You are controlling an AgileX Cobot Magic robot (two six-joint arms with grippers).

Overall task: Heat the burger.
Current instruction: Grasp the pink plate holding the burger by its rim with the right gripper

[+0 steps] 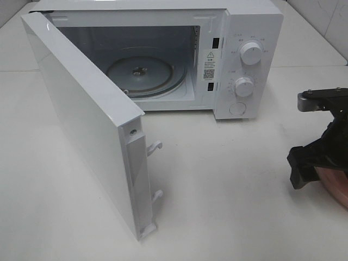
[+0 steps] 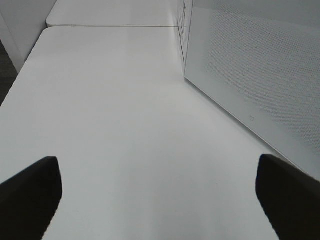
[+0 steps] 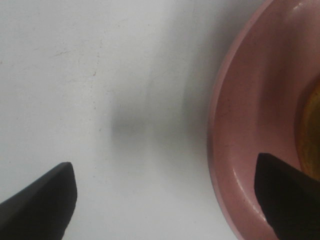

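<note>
Golden burger (image 3: 313,125) sliver on pink plate (image 3: 250,115), orientation hidden.

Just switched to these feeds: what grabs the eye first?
The white microwave at the back of the table, its door swung wide toward the left and the glass turntable bare. At the right edge, the right gripper hangs open over the rim of the pink plate, where a sliver of the burger shows.

Burger (image 3: 312,125) on plate (image 3: 240,125), right of microwave (image 1: 255,32)
</note>
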